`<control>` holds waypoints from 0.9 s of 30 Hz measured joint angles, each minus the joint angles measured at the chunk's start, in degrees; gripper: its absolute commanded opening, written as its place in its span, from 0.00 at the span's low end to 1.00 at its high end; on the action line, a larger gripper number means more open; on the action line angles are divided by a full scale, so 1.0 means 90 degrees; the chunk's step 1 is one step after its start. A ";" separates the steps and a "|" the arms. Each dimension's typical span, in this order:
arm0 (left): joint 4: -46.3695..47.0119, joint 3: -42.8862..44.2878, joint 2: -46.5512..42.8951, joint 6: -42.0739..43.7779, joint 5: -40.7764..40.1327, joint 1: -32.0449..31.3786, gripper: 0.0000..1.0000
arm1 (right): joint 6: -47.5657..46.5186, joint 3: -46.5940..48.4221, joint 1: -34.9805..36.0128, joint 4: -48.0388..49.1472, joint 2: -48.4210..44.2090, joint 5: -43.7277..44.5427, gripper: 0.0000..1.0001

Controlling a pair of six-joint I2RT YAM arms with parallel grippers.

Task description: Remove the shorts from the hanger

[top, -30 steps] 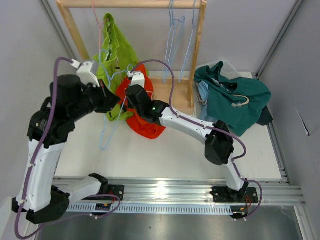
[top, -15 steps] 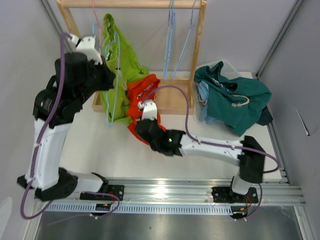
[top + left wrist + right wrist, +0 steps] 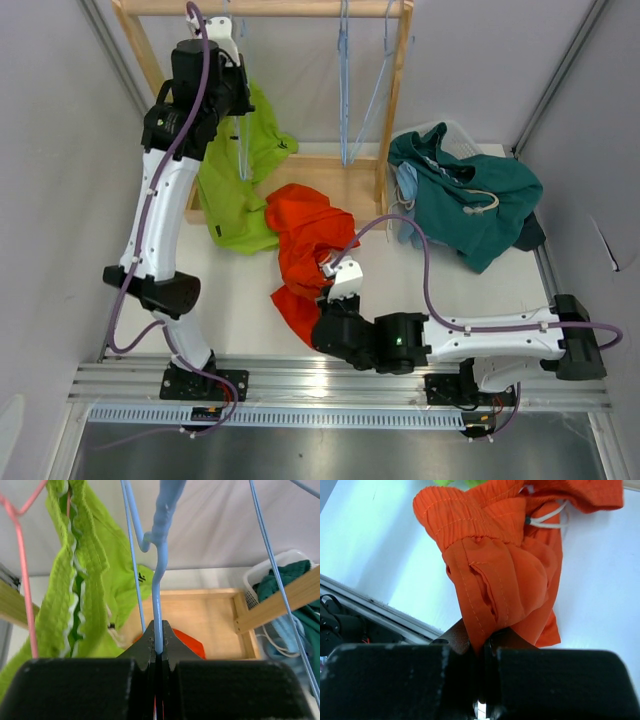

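My left gripper (image 3: 233, 108) is raised by the wooden rack's top rail and is shut on a light blue hanger (image 3: 243, 150); the left wrist view shows the jaws (image 3: 158, 637) clamped on its wire (image 3: 157, 605). Lime green shorts (image 3: 235, 175) hang beside it on a pink hanger (image 3: 22, 580). My right gripper (image 3: 322, 303) is low near the table's front and shut on the orange-red shorts (image 3: 305, 245), which trail across the table, apart from the blue hanger. The right wrist view shows the cloth (image 3: 490, 575) pinched in the jaws (image 3: 487, 637). Teal green shorts (image 3: 470, 195), light blue shorts (image 3: 407, 190) and dark navy shorts (image 3: 530, 233) lie at the right.
The wooden rack (image 3: 398, 90) with its base tray (image 3: 345, 190) stands at the back. Empty blue hangers (image 3: 345, 90) hang from its rail. A white basket (image 3: 450, 132) holds the teal pile at the back right. Metal rails run along the front edge (image 3: 330, 385).
My left arm has lifted the blue hanger up to the rail. My right gripper has pulled the orange-red shorts toward the table's front, off the hanger.
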 measured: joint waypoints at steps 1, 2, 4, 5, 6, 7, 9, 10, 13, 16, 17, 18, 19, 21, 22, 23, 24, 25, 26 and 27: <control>0.0151 0.0000 0.0073 0.0053 0.0049 0.0022 0.00 | 0.0049 -0.0070 0.0029 -0.0041 -0.0102 0.0056 0.00; 0.0301 0.0000 0.0124 0.0102 0.0102 0.0034 0.00 | 0.0092 -0.0134 0.0044 -0.0066 -0.0182 0.0107 0.00; 0.0593 0.0000 0.0165 0.0168 0.0206 0.0051 0.00 | 0.0153 -0.0248 0.0046 -0.0066 -0.0265 0.0204 0.00; 0.0755 0.0000 0.0170 0.0197 0.0272 0.0051 0.00 | 0.0175 -0.0282 0.0044 -0.0070 -0.0272 0.0228 0.00; 0.0916 0.0007 0.0172 0.0214 0.0311 0.0051 0.00 | 0.0192 -0.0318 0.0041 -0.0070 -0.0272 0.0270 0.00; 0.1022 0.0027 0.0180 0.0216 0.0347 0.0053 0.00 | 0.0199 -0.0347 0.0044 -0.0070 -0.0267 0.0291 0.00; 0.1156 0.0100 0.0216 0.0214 0.0440 0.0056 0.00 | 0.0199 -0.0367 0.0044 -0.0068 -0.0262 0.0308 0.00; 0.1192 0.0165 0.0265 0.0209 0.0466 0.0058 0.00 | 0.0194 -0.0367 0.0041 -0.0058 -0.0260 0.0325 0.00; 0.1304 0.0248 0.0459 0.0199 0.0612 0.0085 0.00 | 0.0160 -0.0367 0.0041 -0.0058 -0.0260 0.0347 0.00; 0.1413 0.0250 0.0748 0.0148 0.0770 0.0136 0.00 | 0.0063 -0.0367 0.0032 -0.0066 -0.0274 0.0364 0.00; 0.1421 0.0250 0.0857 0.0136 0.0826 0.0153 0.00 | 0.0034 -0.0367 0.0029 -0.0068 -0.0291 0.0381 0.00; 0.1421 0.0250 0.0967 0.0119 0.0877 0.0175 0.00 | 0.0015 -0.0364 0.0027 -0.0073 -0.0316 0.0410 0.00; 0.1409 0.0250 0.1078 0.0087 0.0933 0.0199 0.00 | -0.0005 -0.0359 0.0029 -0.0109 -0.0362 0.0447 0.00; 0.1358 0.0243 0.1239 0.0022 0.0984 0.0236 0.00 | -0.0039 -0.0313 0.0053 -0.0221 -0.0481 0.0542 0.00; 0.1348 0.0214 0.1297 -0.0012 0.1003 0.0255 0.00 | -0.0049 -0.0270 0.0078 -0.0289 -0.0554 0.0600 0.00; 0.1409 0.0194 0.1326 -0.0024 0.1018 0.0272 0.00 | -0.0049 -0.0216 0.0117 -0.0362 -0.0631 0.0656 0.00; 0.1443 0.0151 0.1328 -0.0039 0.1039 0.0289 0.00 | -0.0046 -0.0170 0.0153 -0.0427 -0.0692 0.0709 0.00; 0.1452 0.0119 0.1307 -0.0066 0.1056 0.0301 0.00 | -0.0027 -0.0085 0.0238 -0.0568 -0.0782 0.0826 0.00; 0.1467 0.0051 0.1256 -0.0087 0.1073 0.0306 0.00 | -0.0002 -0.0012 0.0321 -0.0670 -0.0860 0.0923 0.00; 0.1501 -0.0036 0.1197 -0.0114 0.1100 0.0311 0.00 | 0.0024 0.0056 0.0396 -0.0777 -0.0928 0.1003 0.00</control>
